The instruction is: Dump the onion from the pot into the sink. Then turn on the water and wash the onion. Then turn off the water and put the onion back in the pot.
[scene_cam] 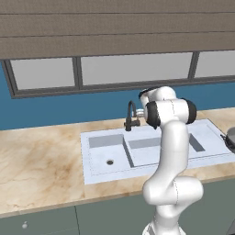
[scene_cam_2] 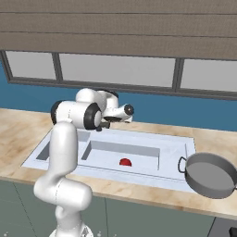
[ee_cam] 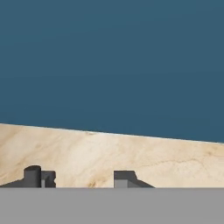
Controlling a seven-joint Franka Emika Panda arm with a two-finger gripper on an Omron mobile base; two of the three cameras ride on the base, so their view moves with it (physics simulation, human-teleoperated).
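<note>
While the onion [scene_cam_2: 125, 162] sits in the sink's [scene_cam_2: 176, 148] larger basin, gripper [ee_cam: 83, 179] open by the faucet [scene_cam: 131, 117]; pot [scene_cam_2: 210, 175] tilted on counter [scene_cam_2: 152, 196]

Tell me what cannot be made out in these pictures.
- Left base view: the arm covers part of the sink's right basin, and the right edge cuts off the pot.
- Right base view: the arm hides the faucet.
- Hand view: a grey band hides the gripper tips, so whether they grip anything is unclear.

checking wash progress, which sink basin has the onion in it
The larger right basin: the red onion lies on its floor. The small left basin holds just its dark drain.
</note>
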